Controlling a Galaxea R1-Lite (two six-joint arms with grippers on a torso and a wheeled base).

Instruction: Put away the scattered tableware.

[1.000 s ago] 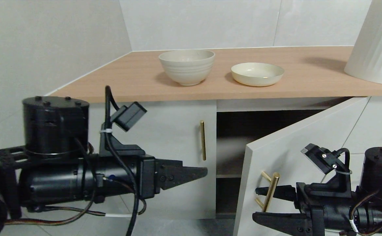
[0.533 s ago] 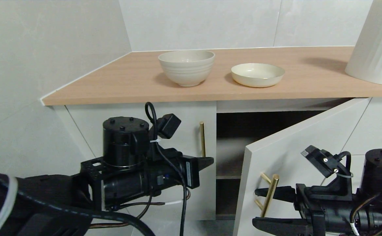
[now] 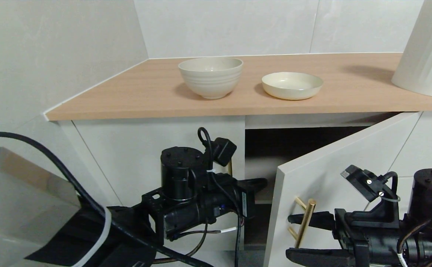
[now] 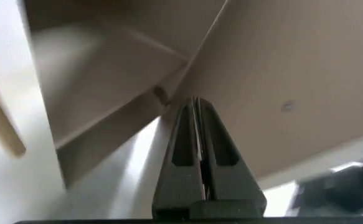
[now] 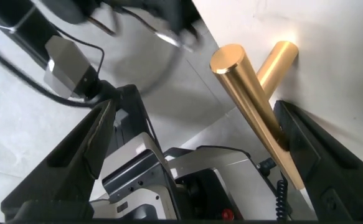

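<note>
Left tool, closed, points into the open cupboard. Right tool, open, straddles the door handle. Bowl and dish sit on the table.

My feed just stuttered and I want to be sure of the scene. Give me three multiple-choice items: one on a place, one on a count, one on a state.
1. Where is the deep bowl?
A) on the countertop, to the robot's left of the shallow dish
B) on a cabinet shelf
C) on the floor

2. How many pieces of tableware stand on the countertop?
A) one
B) two
C) four

3. How is the right gripper?
A) shut on a bowl
B) open, with a jaw on either side of the brass door handle
C) shut, well clear of the handle

Answers:
1 A: the head view shows the bowl on the wood top, left of the dish.
2 B: only the bowl and the dish stand there.
3 B: the right wrist view shows the handle between spread jaws.
</note>
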